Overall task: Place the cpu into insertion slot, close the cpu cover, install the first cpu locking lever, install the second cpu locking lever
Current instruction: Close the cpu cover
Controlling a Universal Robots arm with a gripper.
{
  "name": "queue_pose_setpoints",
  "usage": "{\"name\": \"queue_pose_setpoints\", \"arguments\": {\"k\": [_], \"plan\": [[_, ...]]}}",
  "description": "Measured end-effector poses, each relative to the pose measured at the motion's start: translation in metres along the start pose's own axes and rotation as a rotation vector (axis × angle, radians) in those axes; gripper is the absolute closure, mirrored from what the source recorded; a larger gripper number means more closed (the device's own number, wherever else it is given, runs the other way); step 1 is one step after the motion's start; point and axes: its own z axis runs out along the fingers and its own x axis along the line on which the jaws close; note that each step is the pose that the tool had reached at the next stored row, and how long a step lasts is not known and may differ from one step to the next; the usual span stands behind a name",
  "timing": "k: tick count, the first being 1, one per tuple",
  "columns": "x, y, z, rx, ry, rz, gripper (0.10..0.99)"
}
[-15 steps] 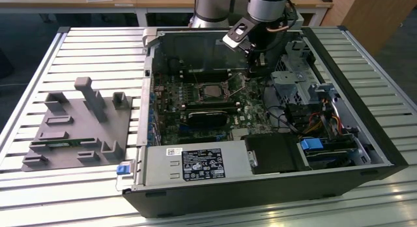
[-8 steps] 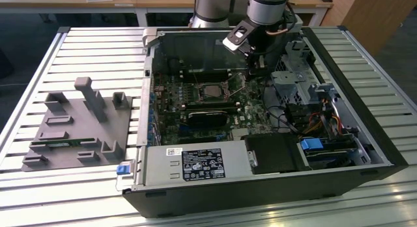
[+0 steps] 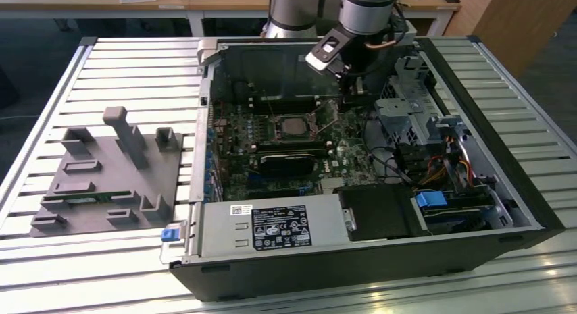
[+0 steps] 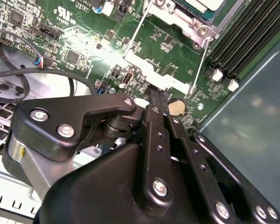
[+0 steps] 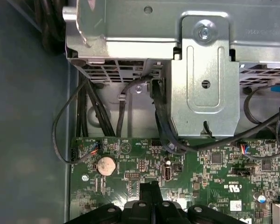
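One grey chip (image 3: 294,124) lies flat, metal top up, in the square socket (image 3: 274,127) near the middle of the green board (image 3: 352,162), its edges square with the socket's frame. The cover (image 4: 155,74) is swung up off the socket rather than lying over the chip. Green board shows through its cut-out, and its free edge points toward the gripper (image 4: 156,95). The gripper's fingers are drawn together with no gap showing, tips right at that free edge; whether they pinch it I cannot tell. The board sits in an open computer case (image 3: 361,273) lying on its side on a slatted table (image 3: 126,64), with black memory sticks (image 3: 290,149) just beside the socket.
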Motion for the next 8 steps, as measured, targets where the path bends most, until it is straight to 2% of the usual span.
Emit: {"name": "queue_pose_setpoints", "arguments": {"k": [4, 8], "plan": [[0.0, -0.0022, -0.0004, 0.0, 0.0, 0.0, 0.98], [0.0, -0.0082, -0.0007, 0.0, 0.0002, 0.0, 0.98]]}}
